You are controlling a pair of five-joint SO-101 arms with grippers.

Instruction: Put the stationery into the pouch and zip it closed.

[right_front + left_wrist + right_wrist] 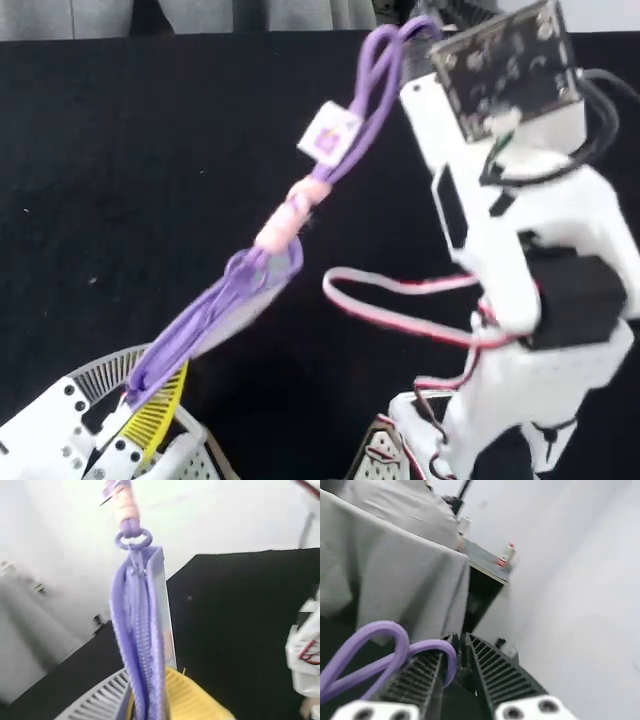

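Observation:
A purple zip pouch (215, 305) hangs stretched on a slant above the black table (120, 180). At the near left corner my left gripper (150, 395) is shut on the pouch's lower end, between a yellow finger (192, 700) and a grey one (97, 705). In the left wrist view the pouch (142, 630) rises edge-on, its zip running up to a ring (132, 539). Beyond the ring come a pink bead (290, 222), a small tag (328, 133) and a purple cord (375, 70). My right gripper (457, 665) is shut on the cord's loop (385, 650) at the top of the high view.
The right arm's white body (520, 250) fills the right side, with a red and white cable (400, 310) looping off it. A grey cloth (250, 15) hangs behind the table. The left half of the table is bare black surface.

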